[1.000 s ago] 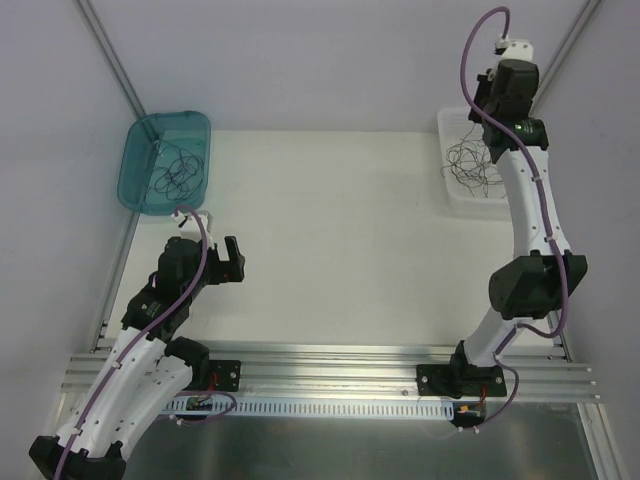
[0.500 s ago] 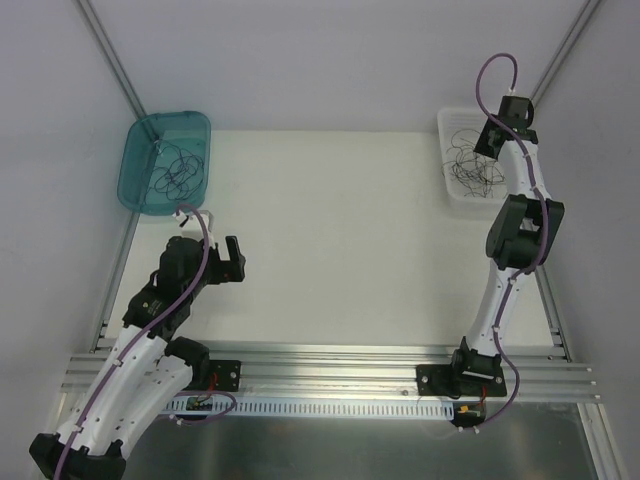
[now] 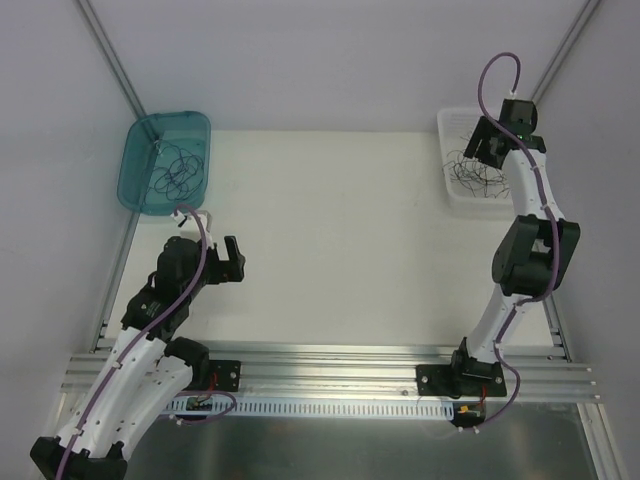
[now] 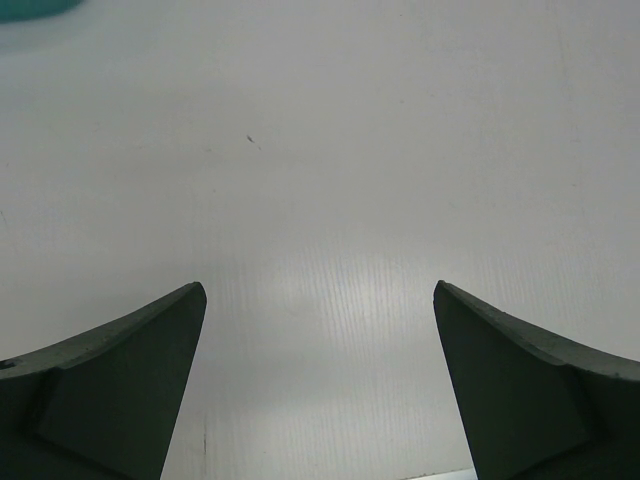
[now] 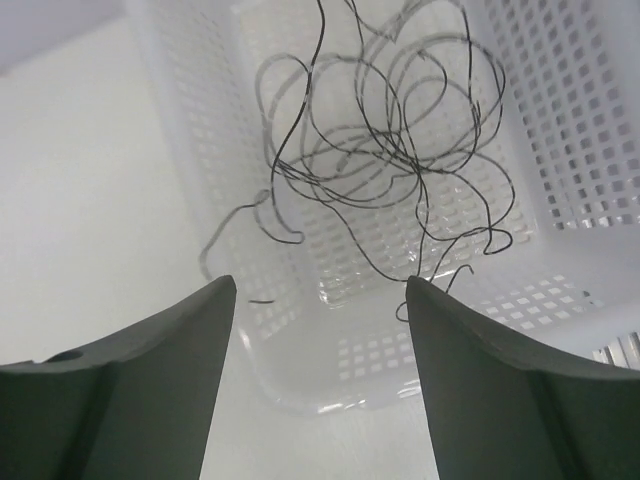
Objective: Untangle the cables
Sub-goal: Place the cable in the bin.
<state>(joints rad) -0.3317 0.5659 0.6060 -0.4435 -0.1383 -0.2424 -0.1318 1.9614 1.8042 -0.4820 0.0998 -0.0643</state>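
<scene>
Untangling apparently partway: some cables [image 3: 178, 170] in teal bin [image 3: 131, 172].
Leaves tangle [image 5: 385, 170] in white basket [image 5: 570, 120] under released right hand [image 5: 320, 290]; left hand [image 4: 320, 300] released too.

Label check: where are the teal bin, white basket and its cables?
teal bin [image 3: 129, 170]: top external view, left wall.
white basket [image 5: 590, 110]: right wrist view, right wall.
cables [image 5: 392, 140]: right wrist view, bundle's middle.

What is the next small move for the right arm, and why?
Probably lower the right gripper into the white basket and close on one loose strand at the tangle's edge. Its jaws stand open and empty above the cables, which lie in tangled loops inside the basket.
</scene>
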